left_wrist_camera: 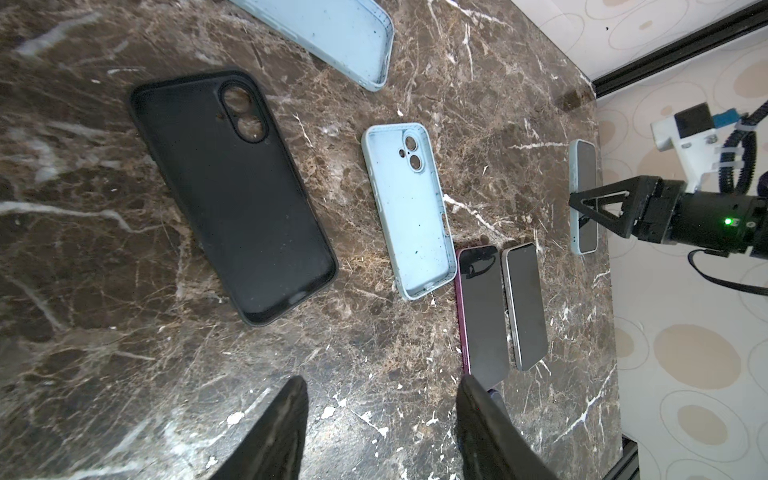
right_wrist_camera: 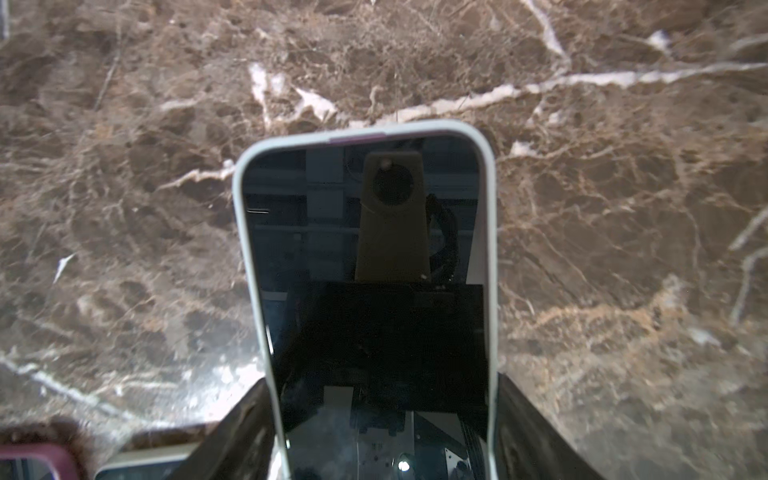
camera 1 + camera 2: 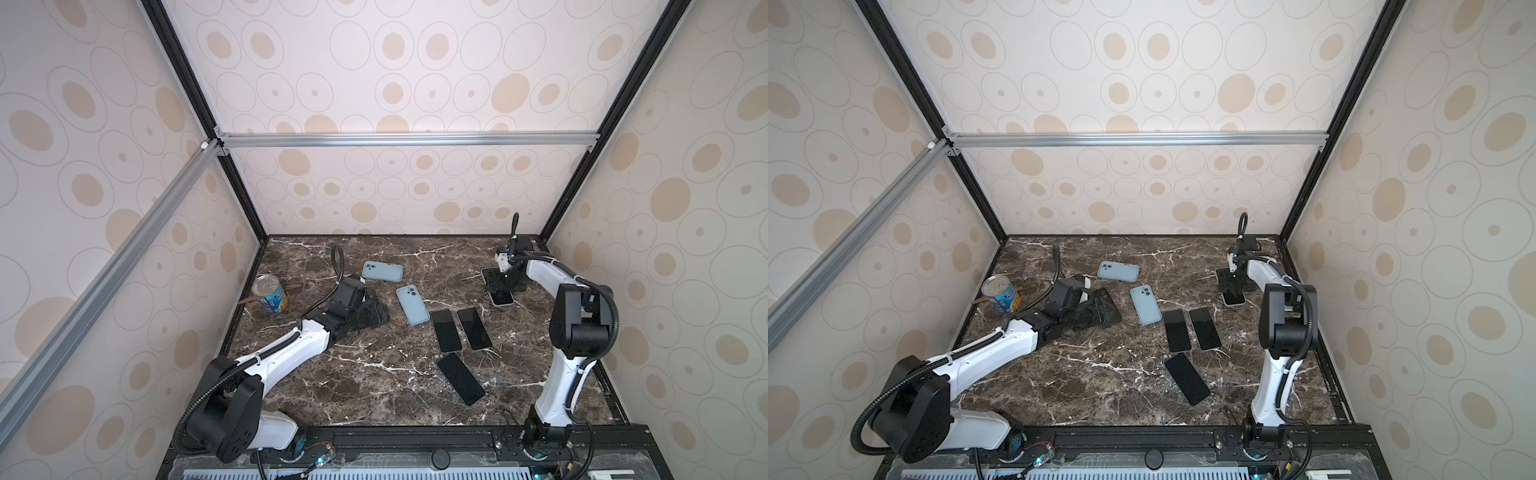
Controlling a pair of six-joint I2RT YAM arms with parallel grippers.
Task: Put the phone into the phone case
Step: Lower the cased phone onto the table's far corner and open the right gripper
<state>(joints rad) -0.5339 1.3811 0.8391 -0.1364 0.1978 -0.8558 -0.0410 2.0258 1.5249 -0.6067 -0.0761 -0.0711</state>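
Worktop [image 3: 374, 395]: three bare phones [image 3: 445, 331] and three empty cases [image 3: 411, 305] lie apart, and the cased phone [image 2: 365, 249] lies flat near the far right corner.
Right end effector [image 2: 381, 382]: closed across the cased phone's width, one finger against each long edge.
Left end effector [image 1: 381, 379]: fingers well apart, empty, hovering near the black case [image 1: 232, 195].
Cased phone: a purple sliver shows at one short end, so it is probably not fully seated. Press that end down squarely, without twisting.
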